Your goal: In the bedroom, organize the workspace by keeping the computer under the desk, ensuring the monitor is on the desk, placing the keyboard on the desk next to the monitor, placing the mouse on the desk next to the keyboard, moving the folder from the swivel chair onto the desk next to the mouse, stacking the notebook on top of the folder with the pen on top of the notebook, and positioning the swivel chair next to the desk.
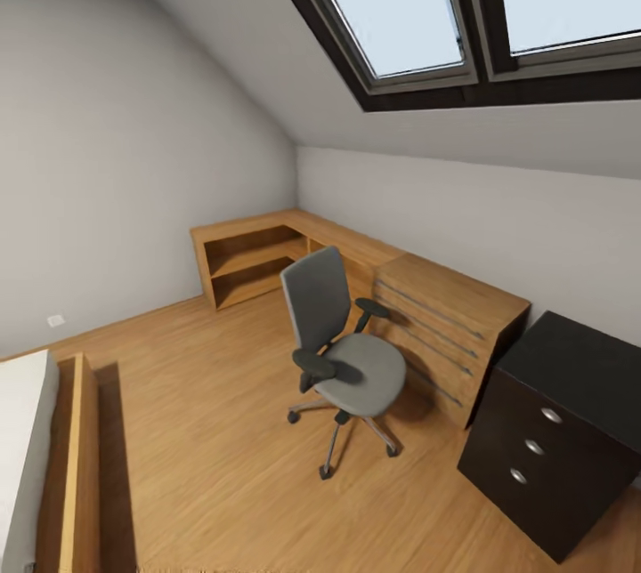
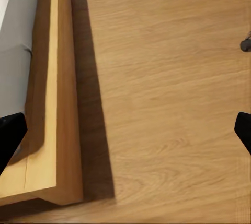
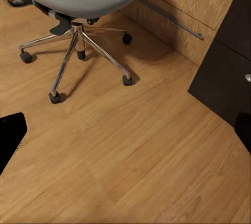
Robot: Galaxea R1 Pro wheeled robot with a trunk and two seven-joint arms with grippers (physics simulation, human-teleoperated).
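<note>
Bedroom wood floor [image 1: 205,448]; chair [image 1: 343,351] centre frame, seat bare, black cabinet [image 1: 579,368] lower right. Drive closer, slowly. Both pincers' fingertips sit spread apart.

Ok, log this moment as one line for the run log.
place: bedroom | swivel chair: seat bare, beside wood dresser | desk: black drawer end at right | left gripper: open over floor | right gripper: open

left gripper fingers [image 2: 9,135] | showing as flat matte black tips, angular edges, one at each side of frame || right gripper fingers [image 3: 11,132] | showing as plain black slanted tip, no markings, screws or cables visible
</note>
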